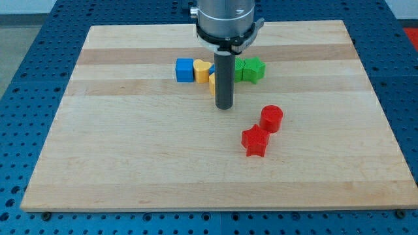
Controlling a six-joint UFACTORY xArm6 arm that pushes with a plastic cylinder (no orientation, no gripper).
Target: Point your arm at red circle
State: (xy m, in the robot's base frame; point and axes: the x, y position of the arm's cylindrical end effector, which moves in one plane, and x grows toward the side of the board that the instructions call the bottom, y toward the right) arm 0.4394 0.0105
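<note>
The red circle (272,118) is a short red cylinder right of the board's middle. A red star-shaped block (255,141) touches it on its lower left. My tip (225,106) is the lower end of the dark rod, to the view's left of the red circle and slightly higher in the view, with a gap between them. Behind the rod is a row of blocks: a blue cube (185,70), a yellow heart-shaped block (202,70), another yellow block (213,81) partly hidden by the rod, and a green star-shaped block (251,69).
The wooden board (130,150) lies on a blue perforated table (26,98). The arm's grey body (225,23) hangs over the board's top middle and hides part of the block row.
</note>
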